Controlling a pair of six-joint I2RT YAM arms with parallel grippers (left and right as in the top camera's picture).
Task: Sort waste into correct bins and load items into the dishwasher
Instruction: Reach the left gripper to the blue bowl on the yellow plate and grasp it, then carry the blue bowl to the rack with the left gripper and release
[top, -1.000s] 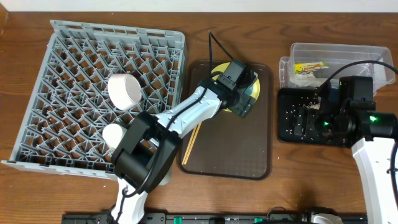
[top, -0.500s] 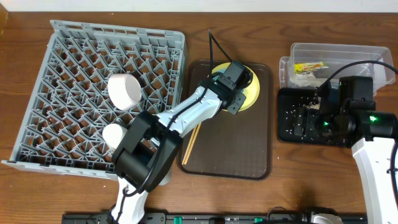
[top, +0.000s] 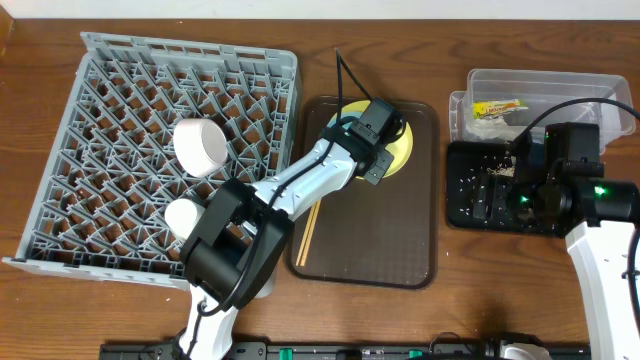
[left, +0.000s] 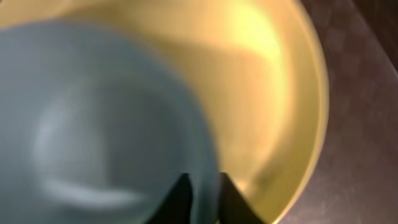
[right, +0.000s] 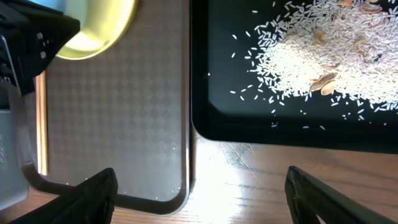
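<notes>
The left wrist view is filled by a light blue bowl (left: 93, 112) resting in the round yellow-green plate (left: 267, 93). My left gripper (left: 202, 180) is shut on the bowl's rim, one finger inside and one outside. Overhead, that gripper (top: 375, 150) covers the bowl, and the plate (top: 403, 150) shows beside it on the brown tray (top: 380, 240). Thin chopsticks (top: 308, 225) lie on the tray's left side. My right gripper (right: 205, 199) is open and empty, high above the table, by the left side of the black tray (right: 236, 118) holding the crumbly scraps (right: 323, 56).
The grey dish rack (top: 120, 90) at the left holds two white cups. The clear tub (top: 560, 85) at the back right contains the printed wrapper (top: 498, 108) and a tissue (top: 490, 127). The black tray (top: 470, 200) sits in front of it.
My left gripper has gone from open to shut on the bowl's rim and shifted slightly left, uncovering more of the plate. The right arm has not moved.
</notes>
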